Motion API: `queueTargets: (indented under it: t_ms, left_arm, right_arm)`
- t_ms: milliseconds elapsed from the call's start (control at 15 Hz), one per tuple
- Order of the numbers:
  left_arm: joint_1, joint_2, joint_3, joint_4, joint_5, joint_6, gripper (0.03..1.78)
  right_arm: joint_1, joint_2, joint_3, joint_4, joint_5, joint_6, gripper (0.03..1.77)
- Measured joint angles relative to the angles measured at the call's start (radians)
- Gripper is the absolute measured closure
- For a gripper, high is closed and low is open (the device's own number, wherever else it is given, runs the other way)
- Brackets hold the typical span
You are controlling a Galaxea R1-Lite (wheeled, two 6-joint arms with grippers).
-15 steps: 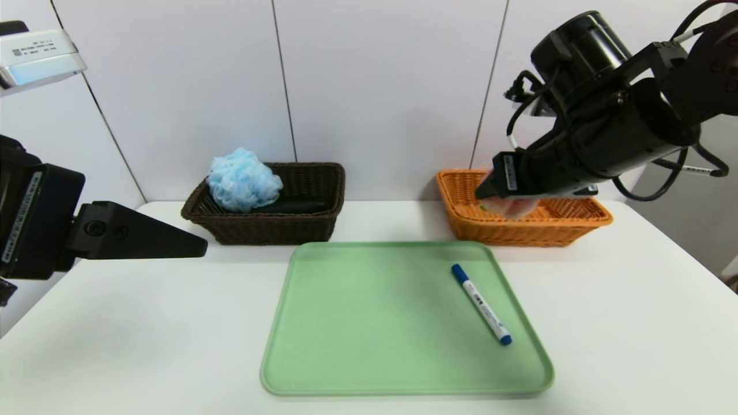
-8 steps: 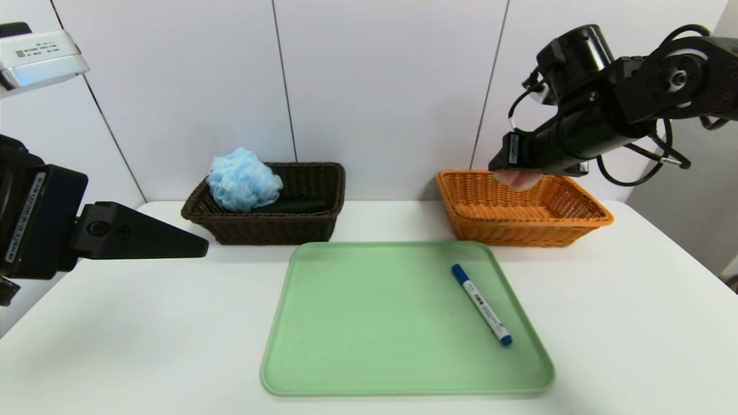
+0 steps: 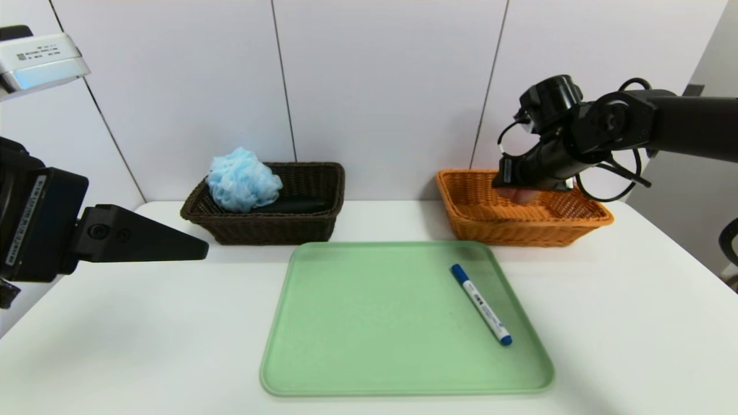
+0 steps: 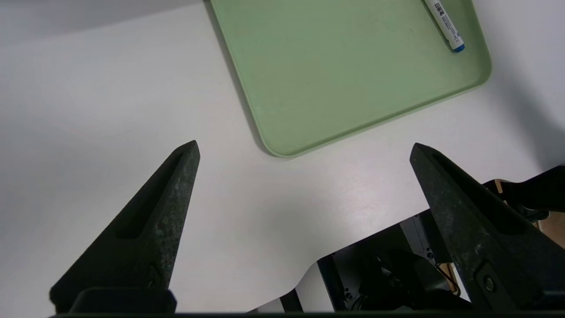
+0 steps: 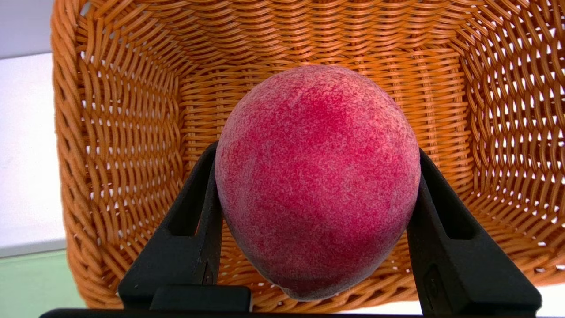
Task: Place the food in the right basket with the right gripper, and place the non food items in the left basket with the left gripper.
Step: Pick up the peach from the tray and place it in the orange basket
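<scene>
Pouf [image 3: 243, 179] in left basket [image 3: 271, 225] — peach [image 5: 315, 181] gripped.

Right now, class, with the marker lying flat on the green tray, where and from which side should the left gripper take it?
Probably grip the marker mid-barrel, from above, fingers across its width: it lies flat and diagonal on the tray, clear of the rim. The left gripper is open.

green tray [image 3: 369, 323] on white table [image 3: 115, 346], grey wall panels [image 3: 380, 86] behind
</scene>
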Motion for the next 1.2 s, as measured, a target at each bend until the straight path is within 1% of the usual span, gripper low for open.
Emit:
queueTargets:
  t_ms: [400,800,1067,1200]
  left_arm:
    - [0.0,-0.004,0.002,0.0,-0.002,-0.003,0.12]
    - [0.0,-0.007,0.019,0.0,0.002,-0.006,0.12]
    - [0.0,-0.007,0.023,0.0,0.001,-0.006,0.12]
    - [0.0,-0.007,0.024,0.0,0.002,-0.006,0.12]
  right_arm:
    - [-0.02,0.027,-0.001,-0.039,-0.002,-0.093,0.68]
    - [-0.037,0.064,0.001,-0.081,-0.001,-0.223,0.68]
    - [-0.041,0.076,0.001,-0.083,0.008,-0.253,0.68]
    - [-0.041,0.085,0.001,-0.078,0.009,-0.254,0.56]
